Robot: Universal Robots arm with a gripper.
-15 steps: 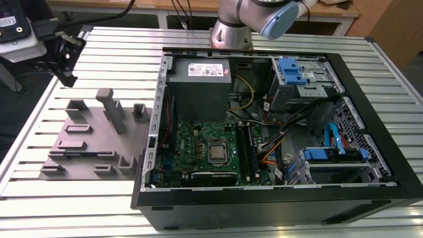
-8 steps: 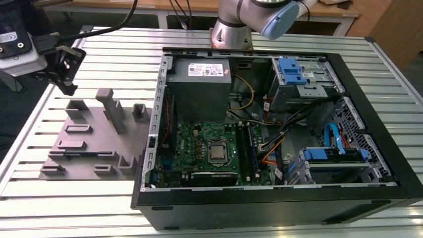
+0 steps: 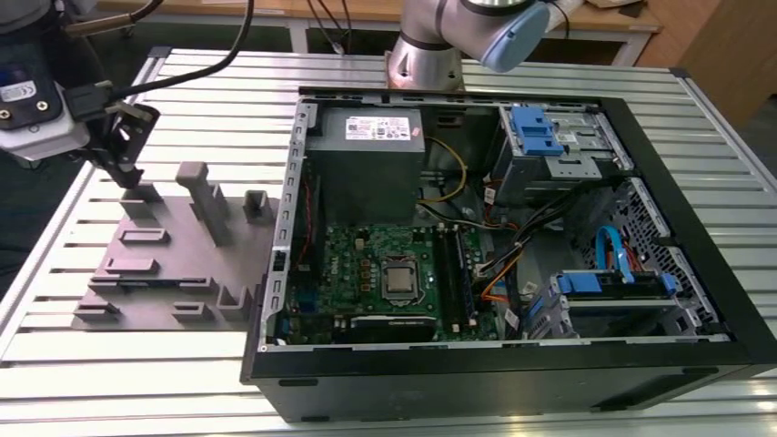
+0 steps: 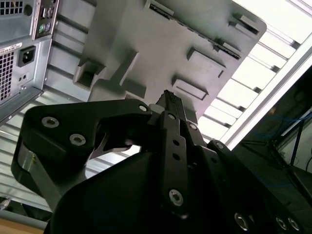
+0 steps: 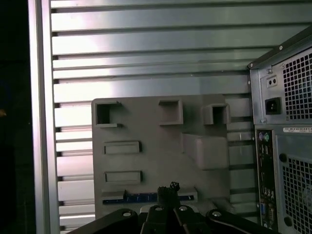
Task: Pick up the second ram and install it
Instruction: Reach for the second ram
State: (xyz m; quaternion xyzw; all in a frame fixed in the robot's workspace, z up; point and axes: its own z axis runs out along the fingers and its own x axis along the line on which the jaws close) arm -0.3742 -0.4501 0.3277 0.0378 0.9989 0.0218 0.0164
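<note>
The second ram (image 5: 129, 198) is a dark blue strip lying in a slot at one edge of the grey tray (image 5: 151, 131). In the first wrist view my gripper (image 5: 168, 188) overlaps the strip, but hangs well above the tray and off to the strip's side. Its fingers are shut together, with nothing visible between them in the second wrist view either, where the gripper (image 4: 168, 97) points at the tray (image 4: 146, 44). In the exterior view the gripper (image 3: 126, 173) is at the far left corner of the tray (image 3: 158, 273), well above it.
The open computer case (image 3: 656, 182) lies to the exterior view's right of the tray, with the green motherboard (image 3: 358, 259) and its long black slots (image 3: 456, 273) inside. The case's rear panel (image 5: 287, 146) stands close beside the tray. The slatted metal table (image 3: 182, 382) carries both.
</note>
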